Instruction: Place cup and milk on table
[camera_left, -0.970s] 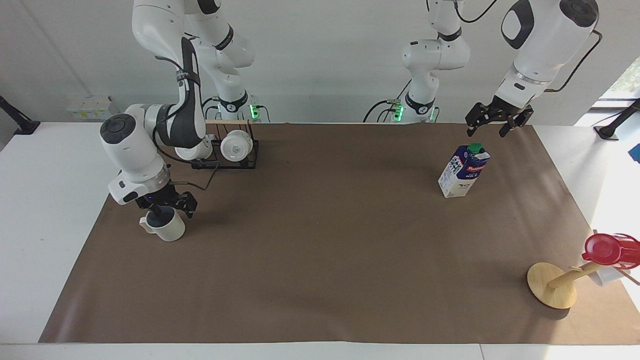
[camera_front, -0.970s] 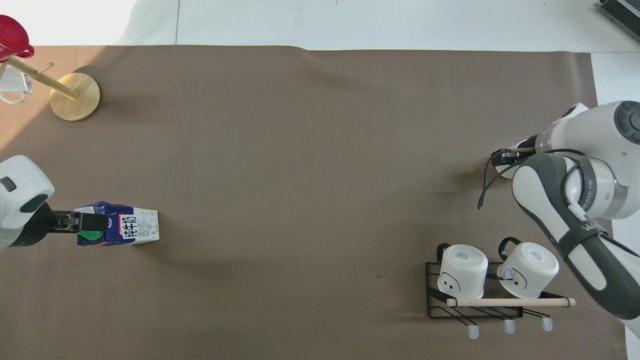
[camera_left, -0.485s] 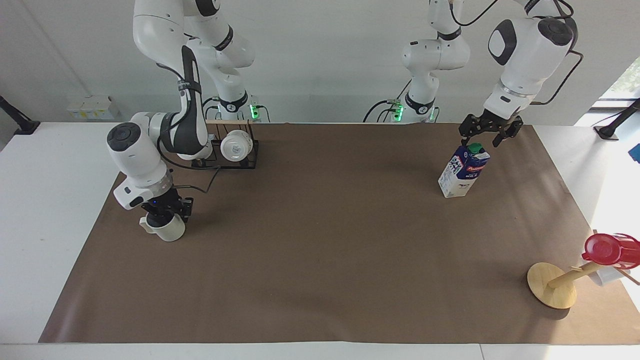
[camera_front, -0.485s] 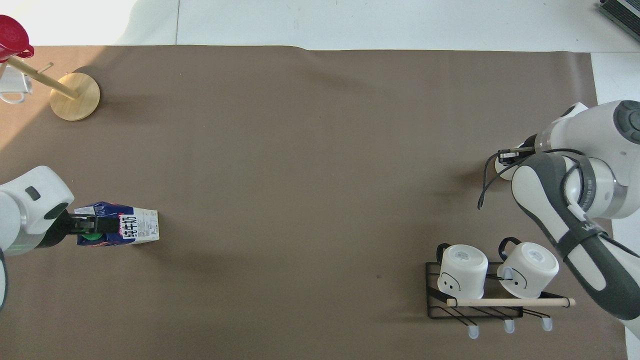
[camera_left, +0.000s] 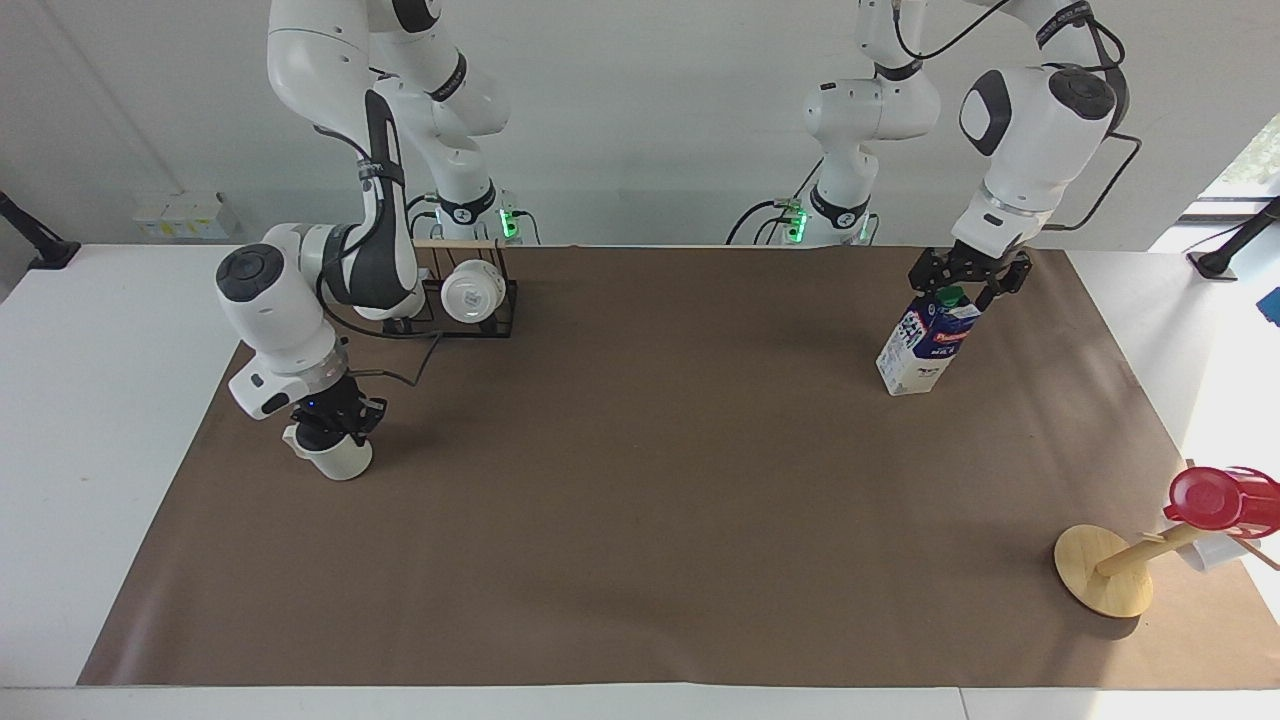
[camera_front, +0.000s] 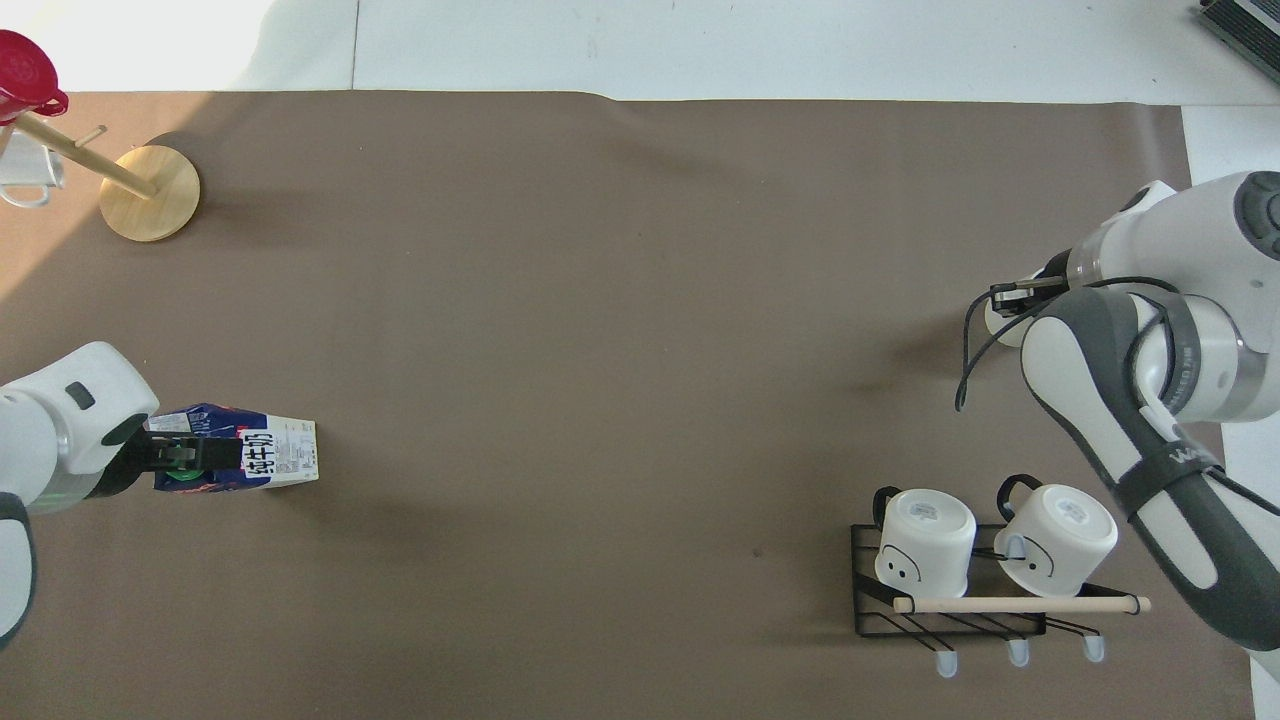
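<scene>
The cream ribbed cup (camera_left: 342, 462) stands on the brown mat of the table (camera_left: 640, 480) at the right arm's end. My right gripper (camera_left: 330, 430) is down on it, shut on its rim; in the overhead view the gripper (camera_front: 1015, 298) covers most of the cup (camera_front: 1000, 328). The milk (camera_left: 920, 350) stands upright on the mat at the left arm's end. My left gripper (camera_left: 958, 285) is open, with one finger on each side of the carton's green cap. From overhead the gripper (camera_front: 180, 455) sits over the carton's top (camera_front: 265, 458).
A black wire rack (camera_left: 500, 310) with two white mugs with cartoon faces stands close to the right arm's base, and shows in the overhead view (camera_front: 870, 610). A wooden mug tree (camera_left: 1105, 570) with a red cup (camera_left: 1215, 498) stands at the mat's corner farthest from the robots, at the left arm's end.
My left gripper has come down from above the milk to its cap. My right gripper has closed from wide open onto the cup's rim and shifted it slightly.
</scene>
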